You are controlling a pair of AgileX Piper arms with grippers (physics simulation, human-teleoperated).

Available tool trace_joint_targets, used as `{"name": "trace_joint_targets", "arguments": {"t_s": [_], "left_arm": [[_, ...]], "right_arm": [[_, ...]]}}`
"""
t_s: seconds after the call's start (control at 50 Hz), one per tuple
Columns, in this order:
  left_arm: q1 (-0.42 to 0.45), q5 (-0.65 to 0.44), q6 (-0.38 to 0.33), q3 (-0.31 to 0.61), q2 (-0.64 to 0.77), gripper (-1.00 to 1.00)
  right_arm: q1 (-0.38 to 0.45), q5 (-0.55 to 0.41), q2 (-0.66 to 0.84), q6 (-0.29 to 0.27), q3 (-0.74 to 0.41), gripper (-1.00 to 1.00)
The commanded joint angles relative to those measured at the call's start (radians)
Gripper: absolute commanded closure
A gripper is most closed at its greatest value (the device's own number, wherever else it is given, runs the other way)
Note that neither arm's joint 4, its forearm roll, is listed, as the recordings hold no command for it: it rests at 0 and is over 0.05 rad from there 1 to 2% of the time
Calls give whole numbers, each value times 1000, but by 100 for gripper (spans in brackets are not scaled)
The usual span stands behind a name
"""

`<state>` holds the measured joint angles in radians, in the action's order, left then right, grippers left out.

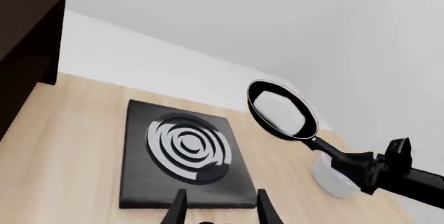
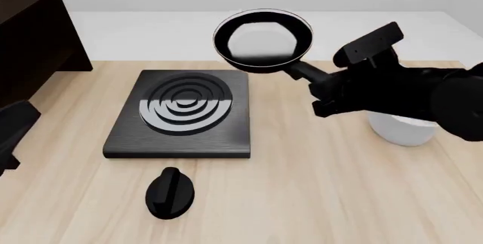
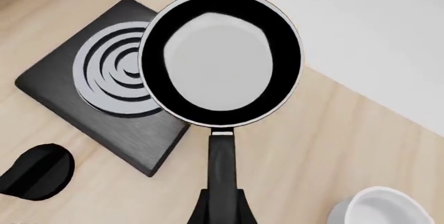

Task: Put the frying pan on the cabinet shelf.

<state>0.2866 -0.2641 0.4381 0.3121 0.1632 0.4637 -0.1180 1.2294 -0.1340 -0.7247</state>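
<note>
The frying pan [image 2: 263, 40] is small, round and black with a pale glossy inside. It hangs in the air above the table's far edge, beyond the stove plate's far right corner. My right gripper [image 2: 314, 81] is shut on its long handle; it also shows in the right wrist view [image 3: 222, 206] with the pan [image 3: 220, 57] ahead. The dark brown cabinet [image 2: 38, 34] stands at the far left, well away from the pan. My left gripper [image 1: 221, 198] is open and empty, well to the left of the stove plate. The left wrist view also shows the pan [image 1: 281, 109] and the cabinet [image 1: 24, 31].
A square black stove plate [image 2: 181, 114] with concentric rings lies on the wooden table left of centre. A black knob [image 2: 169, 193] lies in front of it. A white round bowl [image 2: 404, 131] stands at the right, partly under my right arm.
</note>
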Motion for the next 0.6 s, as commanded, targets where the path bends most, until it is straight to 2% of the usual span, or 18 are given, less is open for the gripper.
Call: {"name": "trace_joint_targets", "arguments": {"t_s": [0.02,0.08,0.12,0.18,0.26,0.28,0.36,0.44,0.54,0.56,0.6], "left_arm": [[52,13,221,-33,-47,-100],[39,7,283,-57,-94,-100],[73,8,276,-53,-80,-100],[68,29,341,-83,-89,-100],[85,36,359,-81,-91,-100],[85,39,386,-92,-103,-100],[51,40,378,-93,-92,-100],[123,38,396,-91,-112,-100],[130,48,433,-96,-118,-100],[113,59,462,-104,-129,-100],[135,67,468,-104,-120,-100]], "right_arm": [[101,-32,4,14,-115,100],[121,-39,9,18,-134,100],[137,-41,14,18,-143,100],[163,-51,22,15,-165,100],[188,-55,45,19,-197,100],[193,-57,54,22,-207,100],[236,-61,92,24,-251,100],[271,-61,124,23,-284,100],[310,-59,160,20,-323,100],[316,-61,164,20,-332,100],[329,-60,174,21,-341,100]]}}
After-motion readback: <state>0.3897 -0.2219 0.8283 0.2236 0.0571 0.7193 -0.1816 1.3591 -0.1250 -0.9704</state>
